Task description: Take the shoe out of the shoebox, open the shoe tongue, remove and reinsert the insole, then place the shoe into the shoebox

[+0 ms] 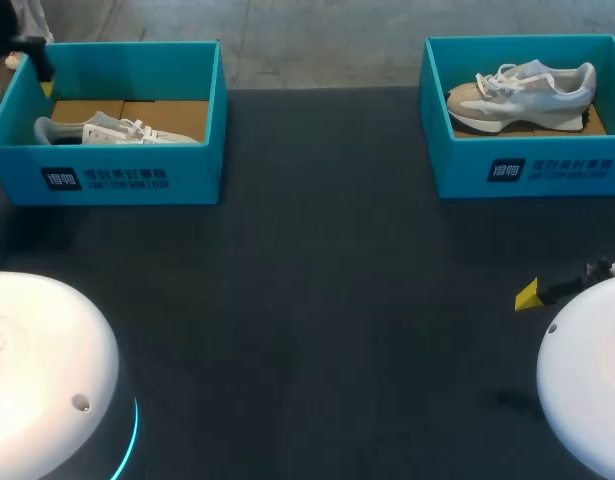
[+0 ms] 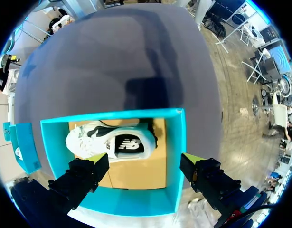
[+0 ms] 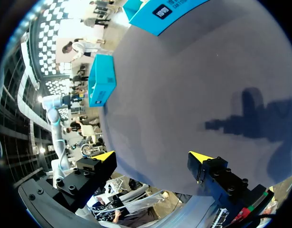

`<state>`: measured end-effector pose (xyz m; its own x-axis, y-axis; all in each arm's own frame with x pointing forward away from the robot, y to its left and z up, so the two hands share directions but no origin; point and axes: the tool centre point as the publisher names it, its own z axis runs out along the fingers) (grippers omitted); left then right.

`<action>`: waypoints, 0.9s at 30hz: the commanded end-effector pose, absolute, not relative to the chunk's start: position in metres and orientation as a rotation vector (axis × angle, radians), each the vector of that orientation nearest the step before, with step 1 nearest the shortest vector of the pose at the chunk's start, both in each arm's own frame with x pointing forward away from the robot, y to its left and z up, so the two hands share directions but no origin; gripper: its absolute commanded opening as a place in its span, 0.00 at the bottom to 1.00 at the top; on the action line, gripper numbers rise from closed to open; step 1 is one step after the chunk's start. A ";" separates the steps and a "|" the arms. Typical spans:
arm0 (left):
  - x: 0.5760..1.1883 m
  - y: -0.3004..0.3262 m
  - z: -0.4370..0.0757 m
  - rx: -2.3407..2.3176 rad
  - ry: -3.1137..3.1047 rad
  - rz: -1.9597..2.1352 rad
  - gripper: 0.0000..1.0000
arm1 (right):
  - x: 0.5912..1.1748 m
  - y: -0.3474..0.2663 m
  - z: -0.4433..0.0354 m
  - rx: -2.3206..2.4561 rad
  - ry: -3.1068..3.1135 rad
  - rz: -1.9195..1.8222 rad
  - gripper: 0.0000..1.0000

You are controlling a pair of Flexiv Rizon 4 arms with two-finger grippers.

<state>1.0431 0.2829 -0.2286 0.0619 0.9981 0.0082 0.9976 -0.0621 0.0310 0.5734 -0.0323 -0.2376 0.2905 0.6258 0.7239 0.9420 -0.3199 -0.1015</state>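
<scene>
My left pincer [image 2: 143, 159] spread over shoe [image 2: 112, 142] in upper-left box [image 2: 175, 156]; right pincer [image 3: 153, 156] spread over worktop [image 3: 183, 85]. Shoe not out; all steps pending.

Dark grey matte table [image 1: 317, 300]

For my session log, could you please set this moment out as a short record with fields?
Left shoebox: teal, open, far left of the table
Contents: white shoe, not grasped
Right shoebox: teal, open, far right
Contents: grey shoe
Left gripper: open, above the left shoebox, empty
Right gripper: open, over bare table, empty
Stage: no shoe taken out yet
</scene>
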 end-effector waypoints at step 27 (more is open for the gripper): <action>1.009 0.288 -0.190 2.247 2.199 0.029 1.00 | 0.567 -0.032 -0.234 -2.053 -1.396 -0.798 1.00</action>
<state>1.0095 0.2876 -0.1910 0.0202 0.9997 0.0131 0.9997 -0.0204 0.0098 0.5734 -0.0324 -0.2376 0.2906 0.6258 0.7238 0.9420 -0.3199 -0.1015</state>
